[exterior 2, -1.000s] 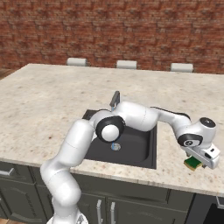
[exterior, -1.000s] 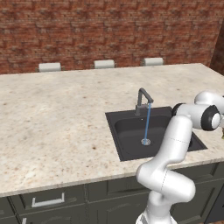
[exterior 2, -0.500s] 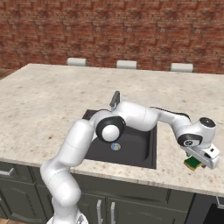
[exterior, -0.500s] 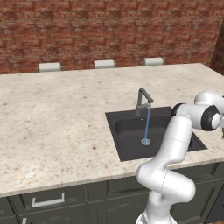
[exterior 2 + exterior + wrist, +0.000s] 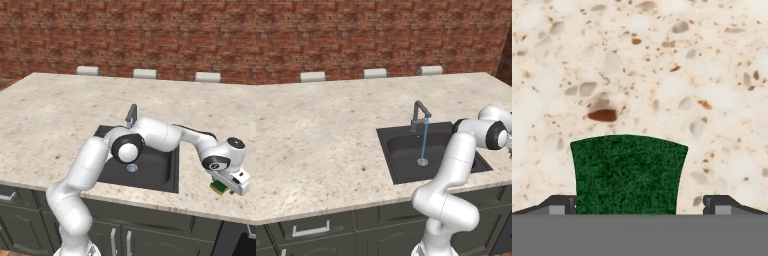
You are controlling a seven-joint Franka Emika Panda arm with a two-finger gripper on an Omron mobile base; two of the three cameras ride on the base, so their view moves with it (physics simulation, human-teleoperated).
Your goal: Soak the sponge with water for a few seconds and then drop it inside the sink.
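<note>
The white arm rises from its base, bends at a dark elbow joint and reaches out low and far to its right, ending in a wrist turned downward. The gripper (image 5: 223, 188) points straight down with its jaws spread wide. In the hand view the two dark fingertips (image 5: 562, 204) stand far apart at either side, with a broad gap between them.

Base views flanking sink (image 5: 406, 175); hand view close, downward.

Glossy white rounded arm (image 5: 95, 165) segments, dark grey round joint caps, small dark fingertips (image 5: 559, 204).
</note>
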